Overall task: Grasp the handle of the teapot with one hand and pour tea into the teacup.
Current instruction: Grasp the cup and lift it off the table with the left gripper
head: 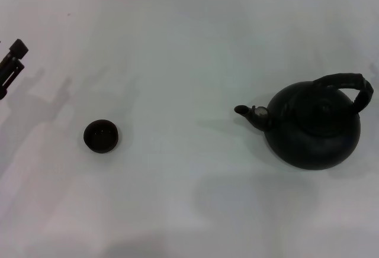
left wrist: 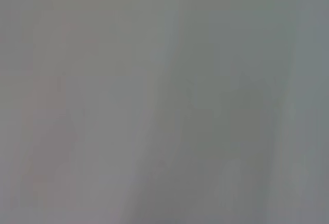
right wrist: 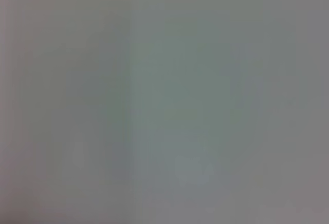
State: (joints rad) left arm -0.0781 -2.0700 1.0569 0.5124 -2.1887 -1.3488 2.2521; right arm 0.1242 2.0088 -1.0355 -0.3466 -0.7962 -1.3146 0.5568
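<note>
Teapot (head: pixel 312 129) sits upright on white table (head: pixel 189 45) at approx 3 o'clock of the head view, spout (head: pixel 249 112) pointing toward 9 o'clock, handle (head: pixel 349 87) arched over lid, nothing gripping it. Teacup (head: pixel 100 136) stands well apart at approx 8 o'clock, mouth up. Left gripper (head: pixel 10 68) hangs at 9 o'clock edge, holds nothing; opening can't tell. Both wrist views show only blank grey

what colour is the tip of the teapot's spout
Black, like the matte black teapot; the spout shows best in the head view.
</note>
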